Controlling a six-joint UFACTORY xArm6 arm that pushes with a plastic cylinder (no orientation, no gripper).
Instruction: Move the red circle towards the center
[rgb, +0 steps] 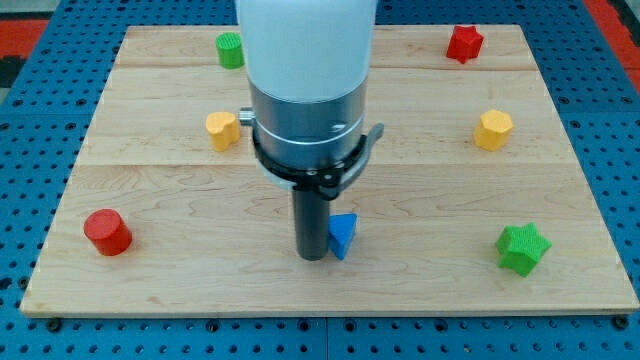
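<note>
The red circle (107, 232), a short red cylinder, stands near the board's lower left corner. My tip (313, 256) rests on the board low in the middle, far to the right of the red circle. A blue block (342, 235), roughly triangular, sits right against the tip's right side. The arm's white and grey body (308, 80) hangs over the board's middle and hides what lies behind it.
A green cylinder (230, 49) is at the top left, a red star (464, 43) at the top right. A yellow block (223, 130) is left of the arm, a yellow hexagon (493, 130) at right. A green star (522, 248) is at lower right. The wooden board (150, 290) lies on a blue pegboard.
</note>
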